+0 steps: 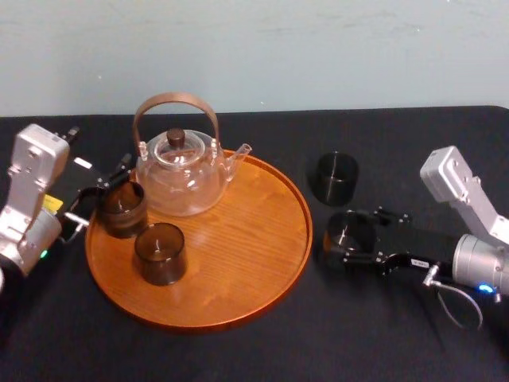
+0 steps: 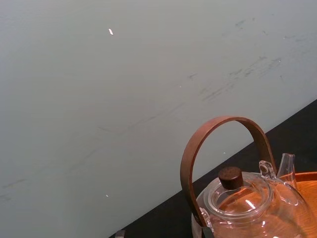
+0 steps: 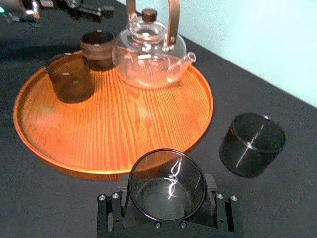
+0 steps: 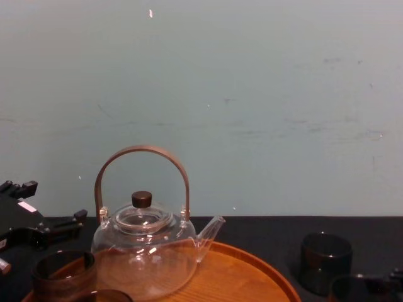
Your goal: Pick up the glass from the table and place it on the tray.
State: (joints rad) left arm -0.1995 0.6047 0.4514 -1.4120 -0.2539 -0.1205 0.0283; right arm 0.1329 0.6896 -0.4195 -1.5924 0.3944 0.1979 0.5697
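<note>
Has glass (image 3: 167, 184) between jaws of right end effector (image 1: 342, 236) on worktop (image 1: 398, 334) right of tray (image 1: 238, 263); holds left end effector (image 1: 99, 199) open beside tray.

No words or numbers can be read; the white sticker (image 1: 83, 162) and yellow sticker (image 1: 52, 204) on the left arm (image 1: 30, 187) and the label (image 1: 419, 262) on the right gripper (image 1: 343, 237) are too small.

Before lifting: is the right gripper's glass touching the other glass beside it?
Apart. Right wrist view shows black table between the nearer glass and the other glass.
</note>
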